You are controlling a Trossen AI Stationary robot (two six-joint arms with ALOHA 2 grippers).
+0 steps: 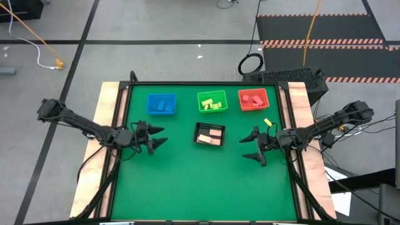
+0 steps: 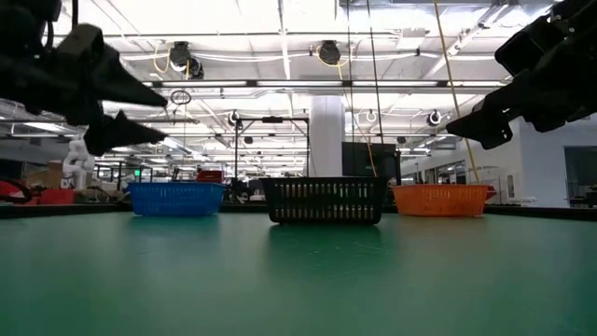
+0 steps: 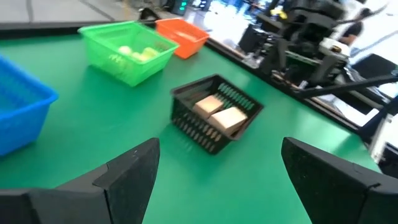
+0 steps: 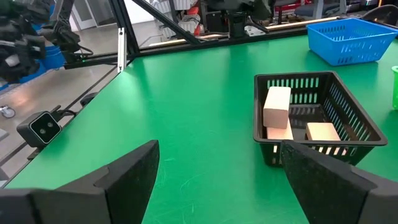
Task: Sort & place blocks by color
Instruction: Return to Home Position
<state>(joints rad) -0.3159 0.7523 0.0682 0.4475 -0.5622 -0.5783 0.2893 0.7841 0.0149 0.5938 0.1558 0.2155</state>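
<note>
The tan wooden blocks (image 4: 277,107) lie inside the black mesh tray (image 4: 298,84) at the middle of the green surface (image 1: 187,181). In a row beyond it, small blue blocks (image 1: 161,105) sit in the square blue tray (image 1: 149,103), yellow-green blocks (image 1: 213,103) in the green tray (image 1: 199,102), and red blocks (image 1: 250,98) in the red tray (image 1: 267,100). A yellow tag sits on the arm's cable near the right pincer (image 1: 247,147). The left pincer (image 1: 159,136) hovers on the mesh tray's other side. Both are spread wide, holding nothing.
</note>
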